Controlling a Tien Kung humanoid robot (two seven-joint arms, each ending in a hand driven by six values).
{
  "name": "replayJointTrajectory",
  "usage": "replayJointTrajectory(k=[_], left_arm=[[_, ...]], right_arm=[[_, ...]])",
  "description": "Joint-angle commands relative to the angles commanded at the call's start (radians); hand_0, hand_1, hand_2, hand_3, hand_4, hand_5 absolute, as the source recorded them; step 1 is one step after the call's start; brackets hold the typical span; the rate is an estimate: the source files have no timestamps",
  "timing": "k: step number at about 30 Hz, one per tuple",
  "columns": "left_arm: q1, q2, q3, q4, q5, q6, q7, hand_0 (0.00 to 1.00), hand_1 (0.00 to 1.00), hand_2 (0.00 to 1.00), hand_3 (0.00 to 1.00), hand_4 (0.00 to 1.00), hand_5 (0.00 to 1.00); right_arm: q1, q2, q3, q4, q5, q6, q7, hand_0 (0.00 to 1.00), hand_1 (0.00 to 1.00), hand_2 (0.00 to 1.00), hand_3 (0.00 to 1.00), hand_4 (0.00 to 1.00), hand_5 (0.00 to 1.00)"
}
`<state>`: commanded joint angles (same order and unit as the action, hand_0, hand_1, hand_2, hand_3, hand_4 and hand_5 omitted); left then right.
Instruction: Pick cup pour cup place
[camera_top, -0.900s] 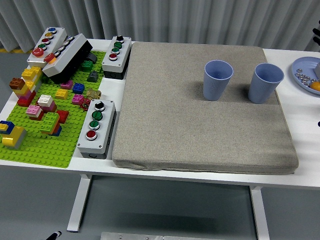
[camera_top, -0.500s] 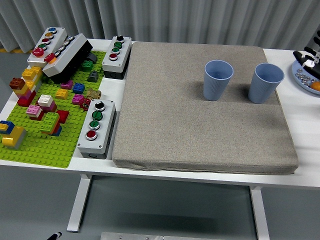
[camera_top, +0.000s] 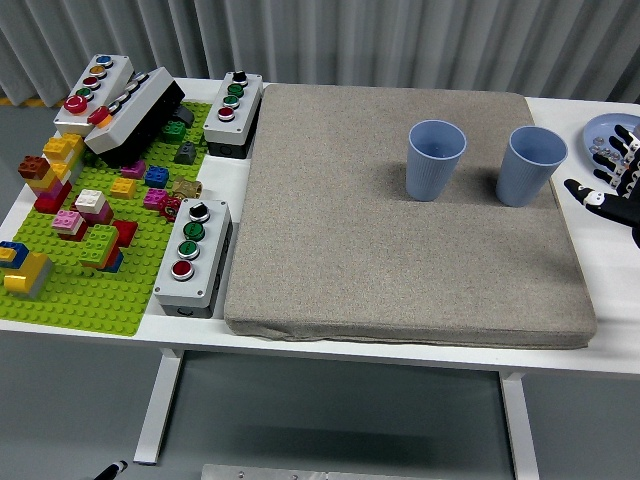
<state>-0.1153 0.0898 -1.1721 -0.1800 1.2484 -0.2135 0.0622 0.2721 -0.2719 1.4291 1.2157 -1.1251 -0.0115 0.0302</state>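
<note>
Two blue ribbed cups stand upright on the grey mat (camera_top: 400, 230): the left cup (camera_top: 434, 159) near the mat's middle back, the right cup (camera_top: 529, 165) near its right edge. My right hand (camera_top: 610, 180) enters from the right edge, fingers spread, holding nothing. It sits a short way to the right of the right cup, not touching it. What is inside the cups is hidden. Only a fingertip of the left hand is in view, at the bottom left edge.
A blue plate (camera_top: 610, 150) with small items lies at the far right behind my hand. Left of the mat are a green brick baseplate (camera_top: 90, 250) with several bricks and four grey button boxes (camera_top: 194, 255).
My right hand has come further in from the right edge and moved down toward the right cup, its fingers now spread. The cups have not moved.
</note>
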Motion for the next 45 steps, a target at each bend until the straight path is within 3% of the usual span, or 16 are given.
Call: replayJointTrajectory(k=[8, 21, 45], left_arm=[[-0.003, -0.002, 0.003, 0.0, 0.001, -0.001, 0.001, 0.817, 0.82, 0.881, 0.816, 0.63, 0.998], [-0.007, -0.004, 0.009, 0.0, 0.004, -0.003, 0.002, 0.818, 0.819, 0.881, 0.816, 0.631, 0.998], [-0.015, 0.0, 0.022, 0.0, -0.001, -0.003, 0.001, 0.818, 0.819, 0.879, 0.815, 0.63, 0.998]], right_arm=[[-0.011, 0.017, -0.027, -0.022, 0.027, -0.012, 0.024, 0.919, 0.898, 0.998, 0.998, 0.832, 0.143], [0.001, 0.044, -0.064, -0.131, 0.101, -0.025, 0.081, 0.915, 0.893, 0.996, 0.998, 0.828, 0.156], [0.123, 0.064, -0.145, -0.238, 0.118, -0.032, 0.09, 0.911, 0.887, 0.985, 0.985, 0.82, 0.166]])
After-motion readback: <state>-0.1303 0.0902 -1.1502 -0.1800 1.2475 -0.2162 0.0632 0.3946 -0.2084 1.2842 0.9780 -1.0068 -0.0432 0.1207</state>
